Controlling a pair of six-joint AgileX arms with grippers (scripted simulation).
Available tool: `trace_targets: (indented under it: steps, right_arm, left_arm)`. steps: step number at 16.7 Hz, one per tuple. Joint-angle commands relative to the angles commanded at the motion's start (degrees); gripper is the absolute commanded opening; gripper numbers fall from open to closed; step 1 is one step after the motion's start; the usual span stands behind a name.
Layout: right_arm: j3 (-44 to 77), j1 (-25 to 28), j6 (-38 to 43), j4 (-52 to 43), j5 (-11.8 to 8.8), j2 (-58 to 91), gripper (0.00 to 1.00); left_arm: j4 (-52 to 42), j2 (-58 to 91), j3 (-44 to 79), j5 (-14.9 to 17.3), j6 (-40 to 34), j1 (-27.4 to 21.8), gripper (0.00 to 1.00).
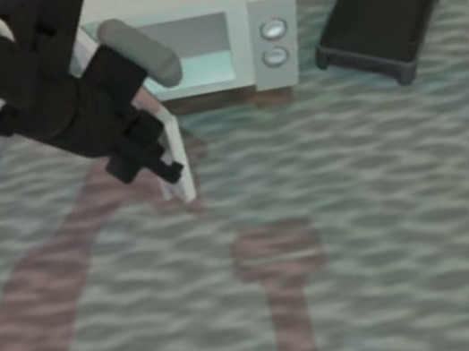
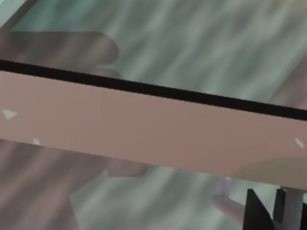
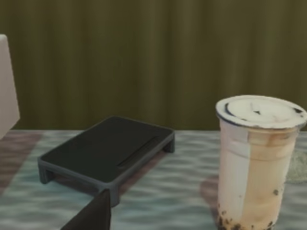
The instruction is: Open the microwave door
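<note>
A white microwave point(image 1: 215, 15) sits at the top centre of the overhead frame, its teal cavity exposed and two silver knobs point(image 1: 274, 41) on its right panel. Its door point(image 1: 178, 154) has swung out toward the lower left and stands edge-on, with the left gripper point(image 1: 162, 164) clamped on its free edge just left of centre; the left wrist view shows only a close pinkish panel with a dark edge. A flat black box point(image 1: 379, 18) lies at upper right, and the right wrist view shows a lidded drink cup point(image 3: 256, 160) at its right; whether the right gripper's fingers are apart or together cannot be told.
</note>
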Motion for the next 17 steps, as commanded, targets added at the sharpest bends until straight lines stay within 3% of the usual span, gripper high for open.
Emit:
trace_targets:
  steps: [11,17]
  right_arm:
    - [0.0,0.0,0.0,0.0,0.0,0.0,1.00]
    - [0.0,0.0,0.0,0.0,0.0,0.0,1.00]
  left_arm:
    - [-3.3,-0.9,-0.7,5.0,10.7,4.4,0.00]
    - [-3.3,-1.0,-0.7,5.1,10.9,4.5,0.00]
